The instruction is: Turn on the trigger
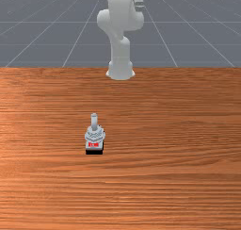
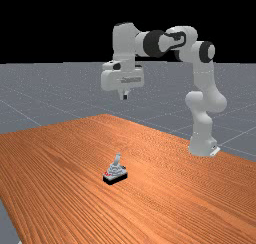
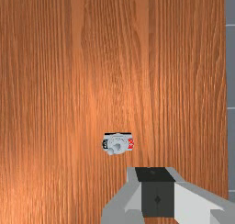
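Observation:
In the far view my gripper [image 2: 125,96] hangs high above the table, its two fingertips together. The wrist view shows the gripper [image 3: 155,174] shut, with nothing visible between its fingers. The trigger is a small grey device with a black base, red markings and a grey lever. In the front view the trigger [image 1: 94,135] stands left of the middle, its lever rising toward the arm's side. Well below the hand, the far view has the trigger [image 2: 115,174] with its lever upright and slightly tilted. Close beside the fingertips in the wrist view lies the trigger [image 3: 118,143], apart from them.
The wooden table [image 1: 179,130] extends around the trigger. At the table's far side in the front view stands the arm's base [image 1: 120,69]. A table edge [image 3: 226,81] runs along one side of the wrist view, with grey floor beyond.

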Available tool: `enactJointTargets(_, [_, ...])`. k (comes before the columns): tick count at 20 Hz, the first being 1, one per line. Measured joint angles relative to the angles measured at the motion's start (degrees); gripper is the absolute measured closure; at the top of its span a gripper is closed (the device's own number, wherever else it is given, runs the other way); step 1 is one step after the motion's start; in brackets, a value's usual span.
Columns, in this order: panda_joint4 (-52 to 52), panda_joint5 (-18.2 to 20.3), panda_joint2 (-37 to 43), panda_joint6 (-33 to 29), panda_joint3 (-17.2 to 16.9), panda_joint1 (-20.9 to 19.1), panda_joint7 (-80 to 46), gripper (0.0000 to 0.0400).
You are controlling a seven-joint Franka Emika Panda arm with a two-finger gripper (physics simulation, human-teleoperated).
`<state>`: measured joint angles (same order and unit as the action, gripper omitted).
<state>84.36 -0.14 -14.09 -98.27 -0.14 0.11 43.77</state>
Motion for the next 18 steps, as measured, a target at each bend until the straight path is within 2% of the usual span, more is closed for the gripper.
enactJointTargets(11, [2.3,-0.1,0.6,-2.8,0.0,0.0,0.3,0.0400])
enactJointTargets(12, [4.2,-0.1,1.5,-5.1,0.0,0.0,0.3,0.0400])
enactJointTargets(14, [4.7,-0.1,1.7,-5.7,0.0,0.0,0.3,0.0400])
enactJointTargets(15, [6.6,-0.1,2.6,-8.2,0.0,0.0,0.3,0.0400])
enactJointTargets(16, [11.0,-0.1,4.4,-14.4,0.0,0.0,0.3,0.0400])
enactJointTargets(18, [11.8,-0.1,4.0,-14.7,0.0,0.0,0.3,0.0400])
